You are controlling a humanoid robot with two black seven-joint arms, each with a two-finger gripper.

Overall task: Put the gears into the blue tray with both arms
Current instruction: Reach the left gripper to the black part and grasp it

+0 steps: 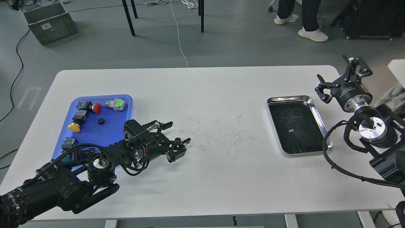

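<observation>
One gear (101,121), a tiny black ring, lies inside the blue tray (109,134) at the table's left. A second gear (177,139) rests on the white table near the middle. My left gripper (179,133) is low over the table and open. This gear sits between its spread fingers, close against the nearer one; I cannot tell whether they touch. My right gripper (339,76) is open and holds nothing, raised above the table's far right edge, beyond the steel tray.
Push-button switches with red (96,107), yellow (74,127) and green (118,102) parts lie in the blue tray; my left forearm hides its near end. A shiny steel tray (316,109) with black lining stands at the right. A person's legs are beyond the table.
</observation>
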